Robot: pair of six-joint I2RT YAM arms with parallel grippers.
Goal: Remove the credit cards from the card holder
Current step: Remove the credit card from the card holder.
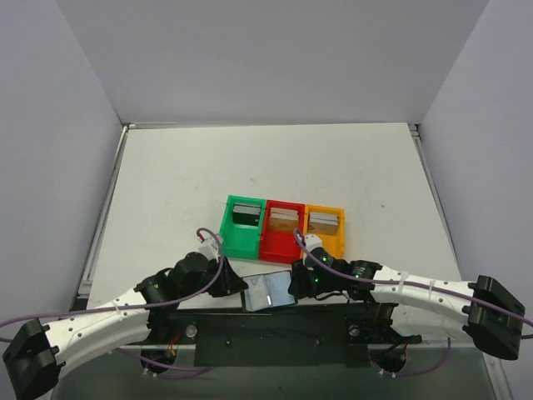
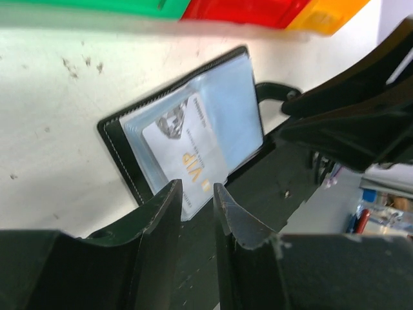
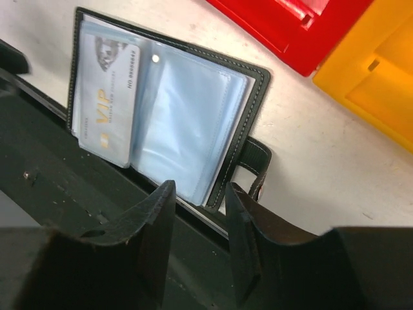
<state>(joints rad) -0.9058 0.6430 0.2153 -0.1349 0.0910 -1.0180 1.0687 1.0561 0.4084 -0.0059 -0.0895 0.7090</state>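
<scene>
At the near edge of the table (image 1: 350, 167) | card holder (image 3: 253, 97) lies open between our pincers, VIP card (image 2: 187, 145) in its sleeve | left pincer (image 2: 197, 187) and right pincer (image 3: 200, 187) parted, gripping nothing | step: first extraction | next: we pinch the card's near corner, holder steadied

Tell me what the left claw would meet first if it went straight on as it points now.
Most likely the VIP card in the open card holder: its near corner lies right ahead of the left claw, between the tips. Depth is unclear, so it may already touch.
</scene>
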